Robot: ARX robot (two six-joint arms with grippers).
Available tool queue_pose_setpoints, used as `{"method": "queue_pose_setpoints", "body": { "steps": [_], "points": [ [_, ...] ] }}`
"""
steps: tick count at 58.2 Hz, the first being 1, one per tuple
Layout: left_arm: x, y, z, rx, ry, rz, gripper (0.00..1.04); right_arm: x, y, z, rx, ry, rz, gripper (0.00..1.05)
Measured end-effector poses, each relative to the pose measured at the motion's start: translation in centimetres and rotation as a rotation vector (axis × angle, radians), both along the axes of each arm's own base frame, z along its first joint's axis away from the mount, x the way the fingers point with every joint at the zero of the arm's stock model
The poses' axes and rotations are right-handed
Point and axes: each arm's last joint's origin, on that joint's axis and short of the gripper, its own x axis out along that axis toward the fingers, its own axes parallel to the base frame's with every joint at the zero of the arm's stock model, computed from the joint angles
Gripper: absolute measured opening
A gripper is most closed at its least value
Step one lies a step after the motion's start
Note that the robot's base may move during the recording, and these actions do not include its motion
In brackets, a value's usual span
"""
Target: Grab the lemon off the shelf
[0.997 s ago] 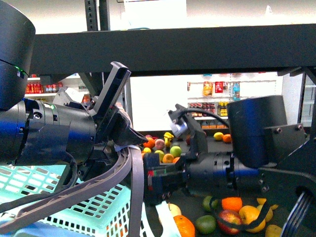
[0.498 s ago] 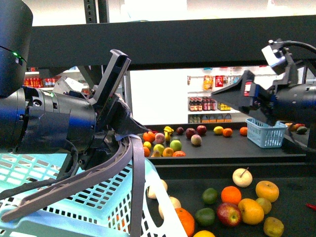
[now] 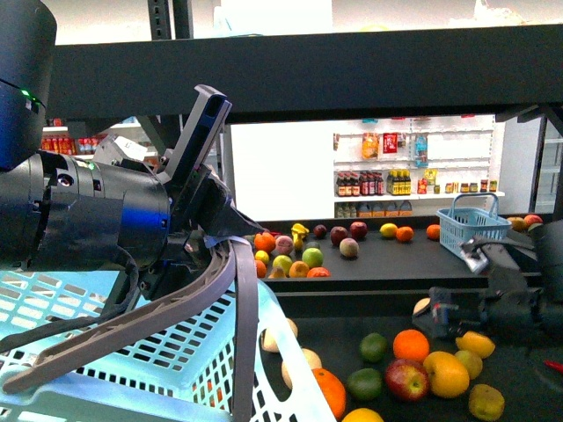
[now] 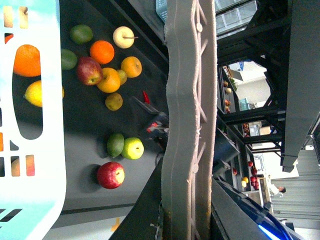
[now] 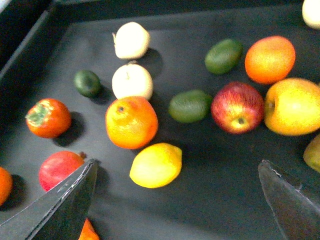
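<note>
The lemon (image 5: 156,165), bright yellow and oval, lies on the black shelf deck (image 5: 225,200) just below an orange (image 5: 131,121). My right gripper (image 5: 177,210) hovers open over it, and the lemon sits just ahead of the gap, nearer one finger (image 5: 65,205). In the front view only the lemon's top (image 3: 362,416) shows at the bottom edge, with the right gripper (image 3: 440,318) low over the fruit at right. My left gripper (image 3: 215,233) is shut on the grey basket handle (image 4: 182,125). The turquoise basket (image 3: 106,352) hangs at lower left.
Around the lemon lie a lime (image 5: 189,106), a red apple (image 5: 237,106), a yellow-orange fruit (image 5: 292,106), pale apples (image 5: 132,81) and a persimmon (image 5: 48,117). The shelf's upper deck (image 3: 369,83) runs overhead. A blue basket (image 3: 473,230) and more fruit sit on a far deck.
My right arm swung from the middle of the view up to the right, then dropped low over the fruit at lower right. The left arm and basket stayed put.
</note>
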Motion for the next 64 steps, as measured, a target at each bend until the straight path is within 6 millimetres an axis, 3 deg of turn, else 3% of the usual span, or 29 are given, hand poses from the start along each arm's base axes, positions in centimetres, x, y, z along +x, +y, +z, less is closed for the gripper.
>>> {"method": "queue_pose_setpoints", "body": {
  "steps": [12,20,30,41,55,64],
  "points": [
    [0.0,0.0,0.0,0.000,0.000,0.000,0.11,4.9,5.5,-5.2,-0.057,0.208,-0.164,0.97],
    [0.0,0.0,0.0,0.000,0.000,0.000,0.11,6.6,7.4,-7.7,-0.052,0.315,-0.251,0.97],
    [0.0,0.0,0.0,0.001,-0.001,0.000,0.11,7.3,8.4,-10.0,-0.030,0.412,-0.331,0.97],
    [0.0,0.0,0.0,0.001,-0.001,-0.001,0.11,7.5,9.8,-11.7,0.022,0.475,-0.381,0.97],
    [0.0,0.0,0.0,0.000,0.000,0.000,0.11,8.2,12.3,-12.1,0.041,0.476,-0.388,0.97],
    [0.0,0.0,0.0,0.001,-0.001,0.000,0.11,8.7,12.8,-12.8,0.036,0.479,-0.405,0.97]
  ]
}}
